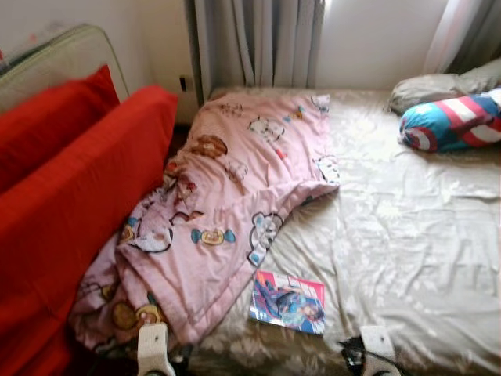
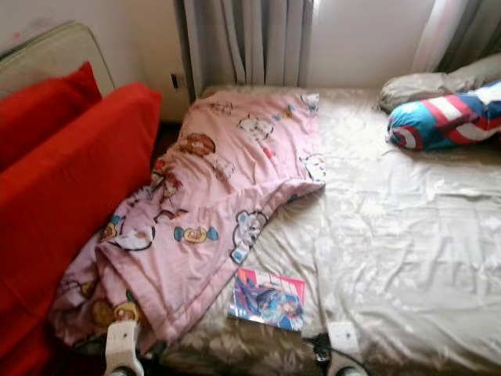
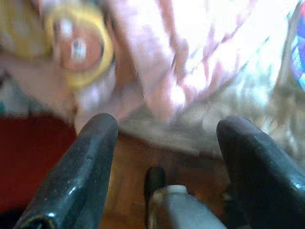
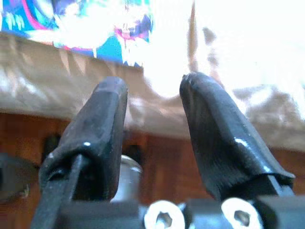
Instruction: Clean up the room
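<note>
A bed (image 1: 407,235) with a pale, wrinkled sheet stands before the robot. A pink cartoon-print blanket (image 1: 227,196) lies bunched across its left half, the lower end spilling off the edge toward a red sofa (image 1: 70,196) just beside the bed. A colourful magazine (image 1: 288,302) lies flat on the sheet near the foot edge, its left side close to the blanket's hem. At the far right, a blue, red and white striped pillow (image 1: 452,121) rests against a grey one (image 1: 438,84).

Both arms are low at the foot of the bed. The left tool (image 3: 164,143) has its fingers spread wide, holding nothing, pointed at the hanging blanket fold. The right tool (image 4: 155,114) is partly open and empty, aimed at the mattress edge just below the magazine.

Risks, as I judge them: a pull on the blanket could drag more of it onto the floor, and a thin magazine lying flat may slide away or crease the sheet under closing fingers.
</note>
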Robot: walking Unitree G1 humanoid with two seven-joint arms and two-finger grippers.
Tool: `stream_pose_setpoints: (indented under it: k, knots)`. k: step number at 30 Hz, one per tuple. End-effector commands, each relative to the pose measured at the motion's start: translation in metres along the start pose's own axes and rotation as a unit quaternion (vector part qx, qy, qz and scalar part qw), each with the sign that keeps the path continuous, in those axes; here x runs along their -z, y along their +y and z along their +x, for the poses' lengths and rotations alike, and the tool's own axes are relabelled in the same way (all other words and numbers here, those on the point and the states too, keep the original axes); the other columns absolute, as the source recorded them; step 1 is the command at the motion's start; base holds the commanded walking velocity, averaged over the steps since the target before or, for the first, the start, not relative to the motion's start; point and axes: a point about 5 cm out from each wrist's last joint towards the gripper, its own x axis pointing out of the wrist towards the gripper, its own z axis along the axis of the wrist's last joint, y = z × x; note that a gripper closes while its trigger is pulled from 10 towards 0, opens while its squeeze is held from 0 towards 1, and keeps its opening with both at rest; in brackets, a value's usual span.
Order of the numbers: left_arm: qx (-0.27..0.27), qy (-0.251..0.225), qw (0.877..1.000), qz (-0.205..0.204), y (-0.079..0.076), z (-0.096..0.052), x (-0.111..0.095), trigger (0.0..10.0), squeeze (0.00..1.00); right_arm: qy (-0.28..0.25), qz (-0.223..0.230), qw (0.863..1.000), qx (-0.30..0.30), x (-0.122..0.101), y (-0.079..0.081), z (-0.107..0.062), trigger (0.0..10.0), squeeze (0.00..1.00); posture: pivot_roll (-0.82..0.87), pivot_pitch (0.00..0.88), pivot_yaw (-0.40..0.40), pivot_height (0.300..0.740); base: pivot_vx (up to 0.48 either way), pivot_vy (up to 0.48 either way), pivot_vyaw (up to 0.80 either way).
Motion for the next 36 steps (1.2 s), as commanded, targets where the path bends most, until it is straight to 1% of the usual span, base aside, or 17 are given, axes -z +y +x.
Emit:
stream_pose_setpoints:
  k: [1,5,12,13,18,24,30,31,32,33,34,35,36]
  knots:
    - [0.014,-0.015,1.0,-0.006,-0.004,0.0,-0.001,10.0,0.0,-0.003,0.003,1.0,0.007,0.005,-0.007,-0.004,10.0,0.0,-0.08,0.062,0.013,0.74,0.0,0.0,0.0]
    - [0.033,-0.046,0.998,-0.01,-0.005,-0.002,-0.006,10.0,0.0,-0.039,0.009,0.999,0.003,0.0,-0.005,-0.005,10.0,0.0,-0.09,0.071,0.014,0.74,0.0,0.0,0.0]
    - [0.041,-0.071,0.996,-0.019,-0.005,-0.004,-0.008,10.0,0.0,-0.065,0.012,0.998,0.011,-0.002,-0.006,-0.007,10.0,0.0,-0.09,0.078,0.015,0.74,0.0,0.0,0.0]
    - [0.042,-0.081,0.996,-0.02,-0.005,-0.005,-0.008,10.0,0.0,-0.072,0.019,0.997,0.014,-0.002,-0.007,-0.007,10.0,0.0,-0.09,0.08,0.016,0.74,0.0,0.0,0.0]
    - [0.043,-0.097,0.994,-0.022,-0.004,-0.006,-0.01,10.0,0.0,-0.077,0.021,0.997,0.014,-0.001,-0.007,-0.008,10.0,0.0,-0.09,0.08,0.015,0.74,0.0,0.0,0.0]
    - [0.047,-0.104,0.993,-0.025,-0.005,-0.007,-0.01,10.0,0.0,-0.085,0.03,0.996,0.01,-0.001,-0.006,-0.009,10.0,0.0,-0.09,0.072,0.015,0.74,0.0,0.0,0.0]
    - [0.057,-0.113,0.992,-0.019,-0.006,-0.008,-0.011,10.0,0.0,-0.096,0.042,0.994,0.02,-0.001,-0.008,-0.01,10.0,0.0,-0.09,0.058,0.014,0.74,0.0,0.0,0.0]
    - [0.075,-0.207,0.975,-0.003,-0.012,-0.007,-0.045,10.0,0.0,-0.098,0.042,0.994,0.02,-0.002,-0.008,-0.01,10.0,0.0,-0.09,0.058,0.014,0.74,0.0,0.0,0.0]
    - [0.082,-0.253,0.964,0.004,-0.017,-0.01,-0.064,10.0,0.0,-0.1,0.044,0.994,0.02,-0.002,-0.008,-0.011,10.0,0.0,-0.09,0.052,0.014,0.74,0.0,0.0,0.0]
    - [0.088,-0.286,0.954,0.009,-0.022,-0.014,-0.08,10.0,0.0,-0.101,0.046,0.994,0.02,-0.002,-0.008,-0.011,10.0,0.0,-0.09,0.052,0.014,0.74,0.0,0.0,0.0]
    - [0.092,-0.301,0.949,0.01,-0.025,-0.018,-0.088,10.0,0.0,-0.102,0.046,0.994,0.021,-0.002,-0.008,-0.011,10.0,0.0,-0.09,0.052,0.014,0.74,0.0,0.0,0.0]
    - [0.094,-0.311,0.945,0.012,-0.027,-0.02,-0.094,10.0,0.0,-0.103,0.045,0.993,0.021,-0.002,-0.008,-0.011,10.0,0.0,-0.09,0.052,0.014,0.74,0.0,0.0,0.0]
    - [0.094,-0.312,0.945,0.012,-0.027,-0.02,-0.094,10.0,0.0,-0.103,0.045,0.993,0.021,-0.002,-0.008,-0.011,10.0,0.0,-0.09,0.052,0.014,0.74,0.0,0.0,0.0]
